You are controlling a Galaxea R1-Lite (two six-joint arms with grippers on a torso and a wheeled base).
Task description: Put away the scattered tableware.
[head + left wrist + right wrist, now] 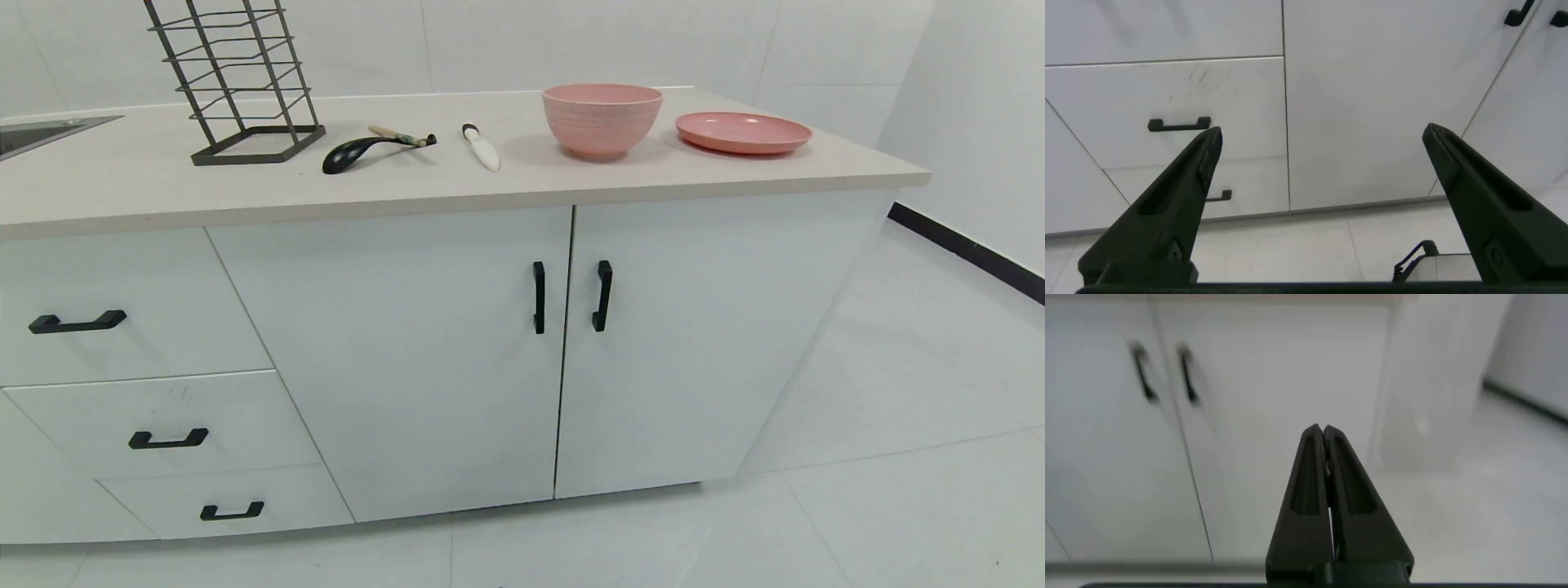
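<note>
On the beige countertop [122,188] stand a pink bowl [602,118] and, to its right, a pink plate [743,132]. Left of the bowl lie a white-handled knife [482,147] and a black ladle [371,149] with a wooden handle. A dark wire rack [241,77] stands at the back left. My left gripper [1321,140] is open, low down, facing the drawer fronts [1167,90]. My right gripper [1324,437] is shut with nothing in it, low before the cabinet doors [1257,392].
Below the counter are two white doors with black handles [539,296] and, at the left, three drawers with black pulls [168,439]. A sink corner [45,132] shows at the far left. Tiled floor [898,457] lies open to the right.
</note>
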